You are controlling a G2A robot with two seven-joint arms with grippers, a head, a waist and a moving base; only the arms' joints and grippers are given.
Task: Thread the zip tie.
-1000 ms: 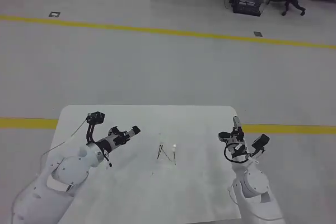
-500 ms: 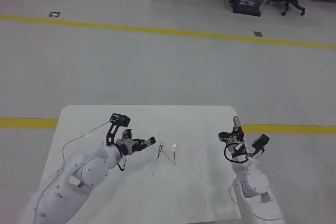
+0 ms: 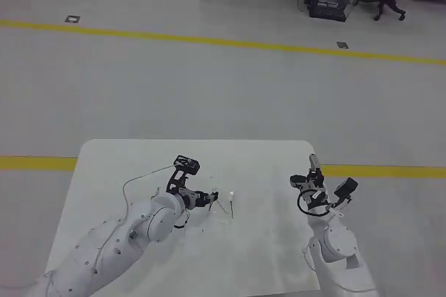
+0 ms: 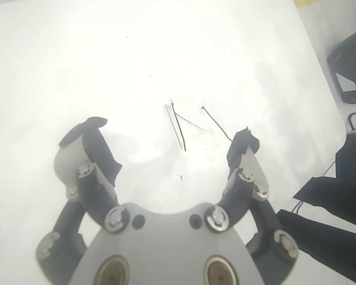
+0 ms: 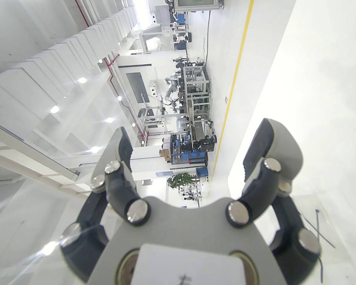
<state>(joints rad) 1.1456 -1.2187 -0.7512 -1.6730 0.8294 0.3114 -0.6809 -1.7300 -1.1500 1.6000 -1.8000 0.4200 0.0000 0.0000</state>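
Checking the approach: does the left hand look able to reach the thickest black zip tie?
Probably yes: the left hand is open, and the thickest black zip tie lies on the table just ahead, nothing between them.

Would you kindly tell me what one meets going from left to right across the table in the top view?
left gripper → zip ties → right gripper

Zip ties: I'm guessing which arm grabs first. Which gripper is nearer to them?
Left. The left gripper hovers right beside the zip ties, jaws open; the right gripper sits well apart on their other side.
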